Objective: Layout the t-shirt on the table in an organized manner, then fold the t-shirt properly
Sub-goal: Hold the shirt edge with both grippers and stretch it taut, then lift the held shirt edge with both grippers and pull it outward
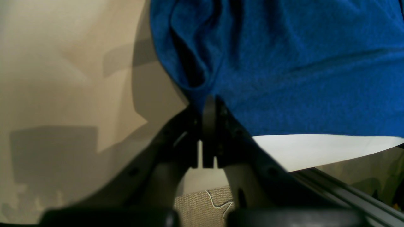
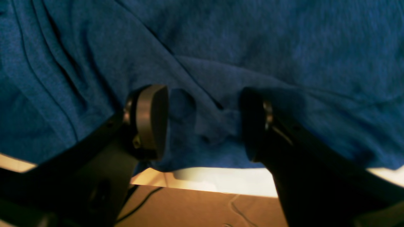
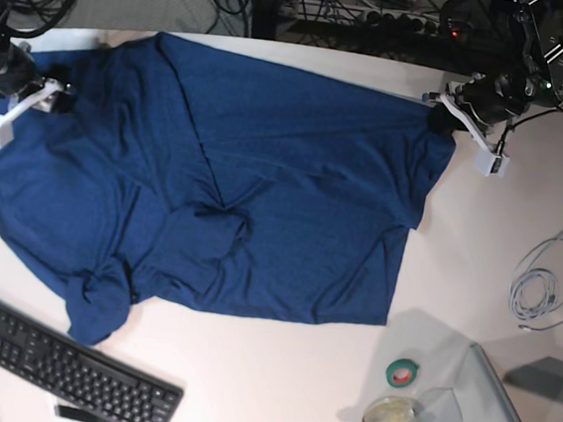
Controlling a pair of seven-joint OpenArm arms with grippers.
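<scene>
A keyboard [image 3: 63,360] lies at the desk's [image 3: 274,390] near left corner, a tape roll [image 3: 404,372] and a jar [image 3: 390,419] near right. Beyond, the t-shirt [image 3: 264,189] sprawls across the desk's middle to its far edge, bunched at the near left. Soft, light and limp, it is best taken by hems and corners. At the far edge, the left claw [image 1: 209,101] is clamped on cloth; the right claw [image 2: 202,123] stands apart over a fold.

Count from my remote seat

I see one t-shirt [image 3: 265,179], one table [image 3: 274,390], two hands, one keyboard [image 3: 58,359], one green tape roll [image 3: 404,374], one coiled white cable [image 3: 544,281], one small clear dish [image 3: 390,418].
</scene>
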